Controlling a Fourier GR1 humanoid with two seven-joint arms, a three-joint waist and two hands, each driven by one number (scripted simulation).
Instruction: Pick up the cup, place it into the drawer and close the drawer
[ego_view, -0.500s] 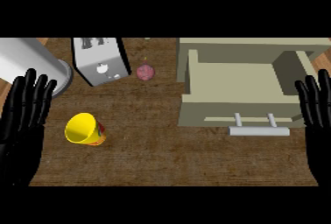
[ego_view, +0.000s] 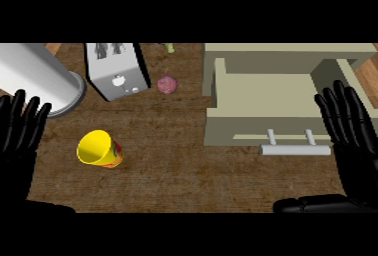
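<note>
While the yellow cup (ego_view: 100, 148) sits on the brown bench (ego_view: 192, 180), upright with its open mouth facing up, it is near the left hand (ego_view: 21, 132) and well apart from the right hand (ego_view: 347, 125). Both hands have straight, spread fingers and hold nothing (so the left one is the handy one). To the cup's right, the drawer (ego_view: 277, 95) stands open with bare bench between.

Non-task items occupy the far left portion of the brown tabletop (ego_view: 192, 175). A large white cylinder (ego_view: 37, 77) stands upright at the far left corner. Just beside it, toward the centre, stands a silver toaster (ego_view: 117, 70) with two top slots. A small reddish-purple vegetable (ego_view: 167, 83) rests near the toaster's right side. A small green item (ego_view: 170, 47), too small to identify, sits at the far edge.
</note>
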